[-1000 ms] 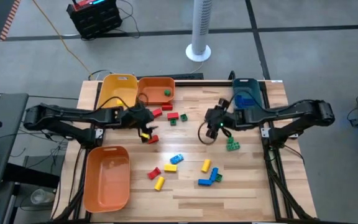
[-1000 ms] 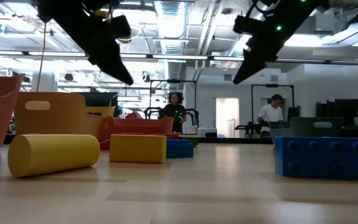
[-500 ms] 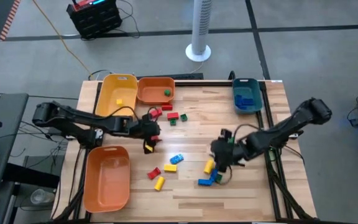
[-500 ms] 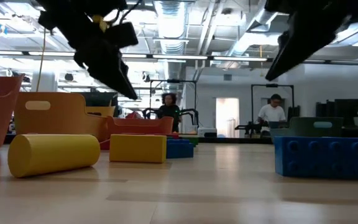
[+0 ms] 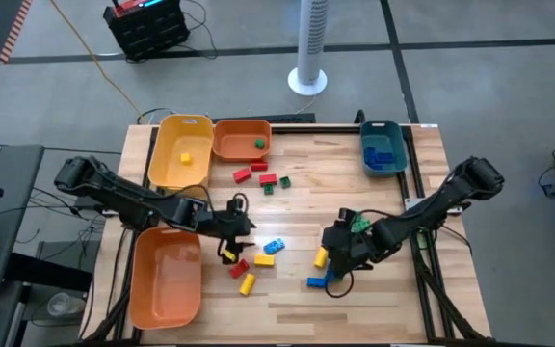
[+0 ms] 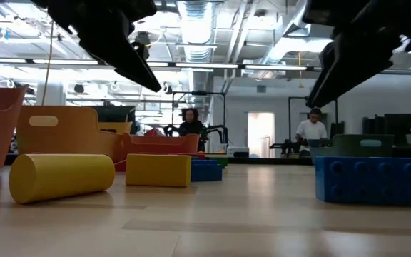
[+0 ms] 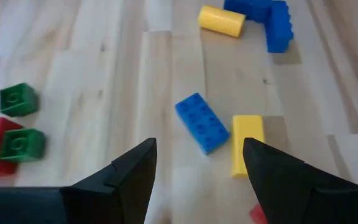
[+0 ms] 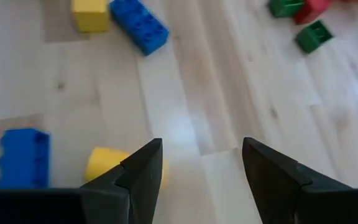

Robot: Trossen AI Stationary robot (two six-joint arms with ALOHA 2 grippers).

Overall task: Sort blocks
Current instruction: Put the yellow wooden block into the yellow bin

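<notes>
The blocks (image 5: 277, 249) lie mostly scattered on the front half of the wooden table (image 5: 393, 289): a blue brick (image 7: 202, 122) and a yellow brick (image 7: 247, 143) lie side by side near the middle, a yellow cylinder (image 5: 321, 256) and some blue bricks (image 5: 322, 279) are to the right of them, and a red one and a yellow one are to the left of them. More red and green blocks (image 5: 263, 178) lie farther back, near the bins. One yellow block is inside the yellow bin (image 5: 167, 154), one green block is inside the small orange bin (image 5: 234, 145), and blue blocks are in the teal bin (image 5: 382, 159). My left gripper (image 5: 231, 241) hangs well above the table just left of the blue and yellow pair, its fingers (image 7: 123, 177) wide apart and holding nothing. My right gripper (image 5: 337, 253) is well above the table just beside the yellow cylinder, also spread wide and empty. The large orange bin (image 5: 141, 289) stands at the front left corner.
</notes>
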